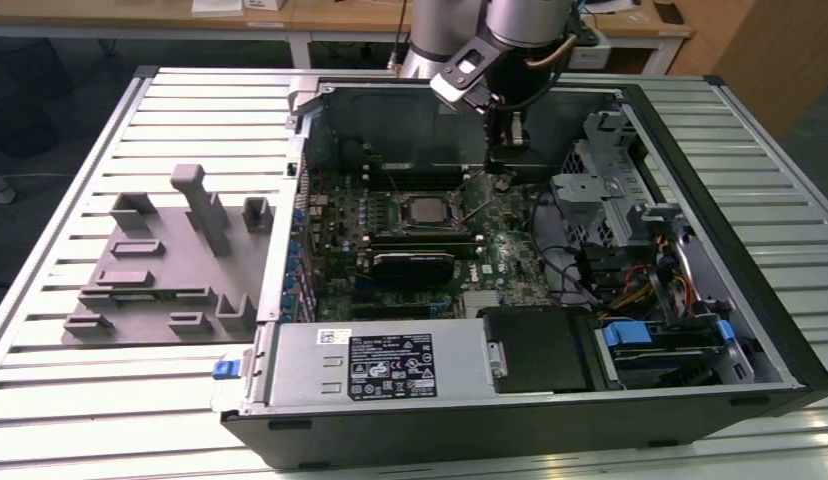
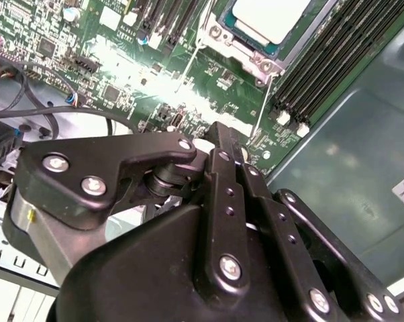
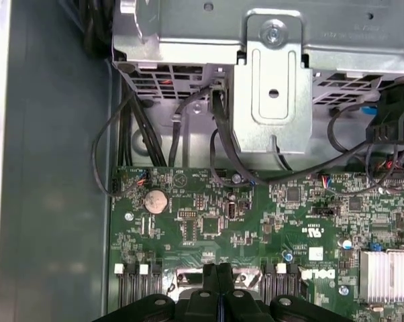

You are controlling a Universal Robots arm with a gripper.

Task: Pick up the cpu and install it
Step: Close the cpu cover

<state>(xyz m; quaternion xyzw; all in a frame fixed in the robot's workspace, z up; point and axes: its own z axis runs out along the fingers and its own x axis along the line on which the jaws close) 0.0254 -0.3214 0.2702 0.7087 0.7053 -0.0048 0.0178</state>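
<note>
The cpu [image 1: 425, 208] lies flat in the motherboard socket inside the open computer case, silvery top up. In the second wrist view the cpu [image 2: 269, 15] sits inside the socket's metal frame, with the latch wire beside it. My gripper [image 1: 504, 160] hangs over the board to the exterior view's right of the socket, apart from the chip. Its black fingers are pressed together with nothing between them in both wrist views [image 2: 223, 137] [image 3: 219, 270], and they point down at the green board.
A grey fixture block [image 1: 174, 260] lies on the slatted table at the exterior view's left. The case holds a power supply [image 1: 374, 365], a metal drive cage [image 3: 272, 80], loose black cables [image 3: 155, 134], memory slots [image 2: 323, 60] and a finned heat sink [image 3: 388, 275].
</note>
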